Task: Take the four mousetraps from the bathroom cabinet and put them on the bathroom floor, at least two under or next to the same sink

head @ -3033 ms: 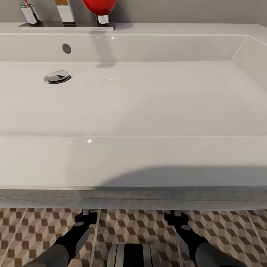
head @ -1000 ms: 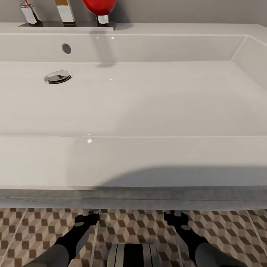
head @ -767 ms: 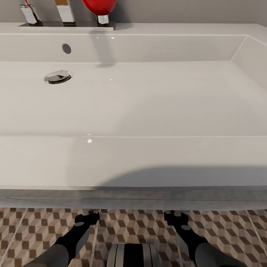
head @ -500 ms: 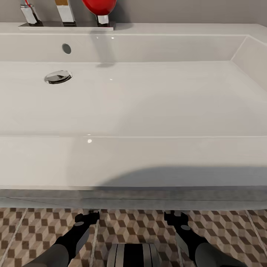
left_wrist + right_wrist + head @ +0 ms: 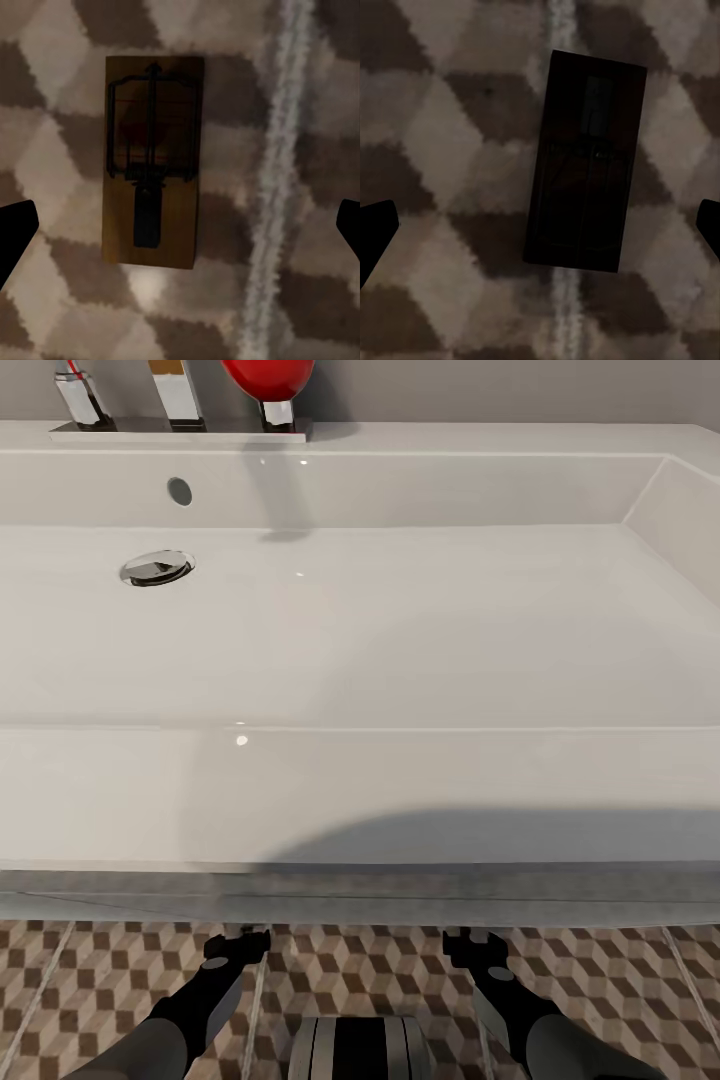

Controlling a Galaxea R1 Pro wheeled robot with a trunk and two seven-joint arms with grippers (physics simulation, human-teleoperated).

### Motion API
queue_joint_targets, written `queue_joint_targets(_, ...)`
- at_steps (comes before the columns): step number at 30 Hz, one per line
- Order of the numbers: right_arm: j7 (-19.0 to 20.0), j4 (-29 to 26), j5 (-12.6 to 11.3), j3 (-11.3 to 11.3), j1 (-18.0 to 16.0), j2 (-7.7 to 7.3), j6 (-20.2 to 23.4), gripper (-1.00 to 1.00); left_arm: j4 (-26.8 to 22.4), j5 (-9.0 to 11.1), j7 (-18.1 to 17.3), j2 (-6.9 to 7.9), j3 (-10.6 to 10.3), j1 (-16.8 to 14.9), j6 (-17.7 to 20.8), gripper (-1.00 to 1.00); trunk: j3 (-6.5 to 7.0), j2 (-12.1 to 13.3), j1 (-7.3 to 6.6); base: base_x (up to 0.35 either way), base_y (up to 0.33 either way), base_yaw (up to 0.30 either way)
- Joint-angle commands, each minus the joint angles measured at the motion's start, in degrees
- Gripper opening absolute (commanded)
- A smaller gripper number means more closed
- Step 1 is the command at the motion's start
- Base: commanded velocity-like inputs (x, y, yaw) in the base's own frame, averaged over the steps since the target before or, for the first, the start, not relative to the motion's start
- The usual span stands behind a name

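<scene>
A wide white rectangular basin (image 5: 400,640) takes up most of the head view, shallow and glossy, with a chrome drain (image 5: 156,567) toward its left and a small round overflow hole (image 5: 180,491) in the back wall above it. On the ledge behind stand chrome fittings (image 5: 78,398) and a red rounded object (image 5: 267,375) on a chrome base, against a plain grey wall (image 5: 500,390). A soft shadow falls across the basin's front face, and small highlights glint on the white surface. Below the basin runs a grey underside (image 5: 400,895). The floor (image 5: 620,970) is tiled in a brown, beige and white cube pattern with pale grout lines (image 5: 279,180), dim in the wrist views.
</scene>
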Motion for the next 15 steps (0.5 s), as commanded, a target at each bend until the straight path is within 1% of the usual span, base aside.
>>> queue_joint_targets(1, -0.1, 0.1, 0.6, -0.5, 0.0, 0.04, -0.2, 1.00, 0.0, 0.2, 0.2, -0.01, -0.1, 0.0, -0.2, 1.00, -0.03, 0.0, -0.01, 0.000, 0.000, 0.000)
queue_joint_targets(6, -0.1, 0.0, 0.6, -0.5, 0.0, 0.04, -0.2, 1.00, 0.0, 0.2, 0.2, -0.02, -0.1, 0.0, -0.2, 1.00, -0.03, 0.0, -0.01, -0.007, 0.000, 0.000)
queue_joint_targets(8, -0.1, 0.0, 0.7, -0.5, 0.0, 0.04, -0.2, 1.00, 0.0, 0.1, 0.2, -0.02, -0.1, 0.0, -0.1, 1.00, -0.03, 0.0, -0.01, -0.094, 0.000, 0.000)
queue_joint_targets(11, -0.1, 0.0, 0.7, -0.5, 0.0, 0.04, -0.2, 1.00, 0.1, 0.1, 0.2, -0.02, -0.1, 0.0, -0.1, 1.00, -0.03, 0.0, -0.01, -0.196, 0.000, 0.000)
queue_joint_targets(15, -0.1, 0.0, 0.7, -0.5, 0.0, 0.04, -0.2, 1.00, 0.2, 0.1, 0.2, 0.03, -0.1, 0.0, -0.1, 1.00, -0.03, 0.0, -0.01, -0.276, 0.000, 0.000)
